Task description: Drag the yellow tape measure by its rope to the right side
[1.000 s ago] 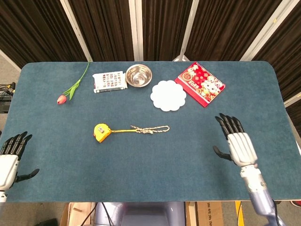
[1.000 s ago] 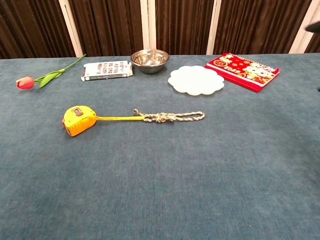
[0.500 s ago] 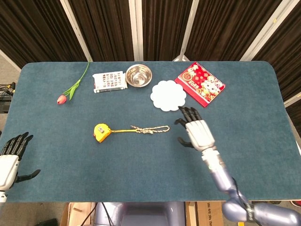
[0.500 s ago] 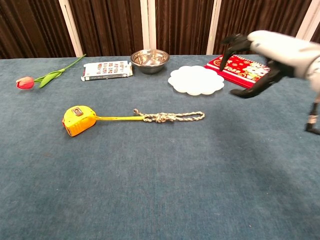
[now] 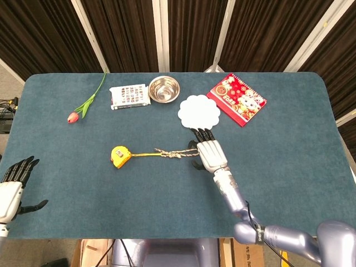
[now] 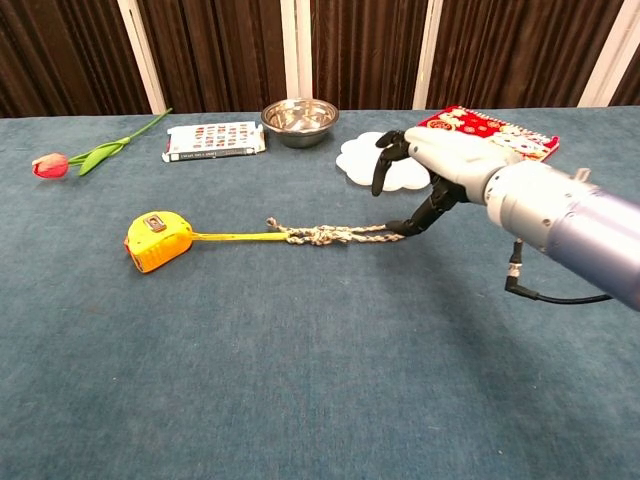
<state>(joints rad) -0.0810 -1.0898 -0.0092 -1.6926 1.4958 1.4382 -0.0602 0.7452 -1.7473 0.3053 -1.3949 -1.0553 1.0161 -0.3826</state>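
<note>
No legible writing: the card (image 5: 129, 95) by the far edge shows rows of small colored print too fine to read; the red book (image 5: 236, 99) carries gold ornament and cartoon figures, text unreadable.

Yellow tape measure (image 5: 120, 156) sits left of table centre, blade partly drawn out, tied to a braided rope (image 5: 177, 153) with a knot midway. Rope runs rightward.

Right hand (image 5: 207, 152) is above the rope's free end, fingers spread and curved down, thumb at or just by the loop in the chest view (image 6: 432, 170); nothing grasped yet. Left hand (image 5: 12, 186) hovers open above the near-left table edge.

Blue felt-like table (image 5: 295, 167) is bare to the right of the hand.

Far row: tulip (image 5: 83, 103), steel bowl (image 5: 164, 89), scalloped white plate (image 5: 198, 112).
</note>
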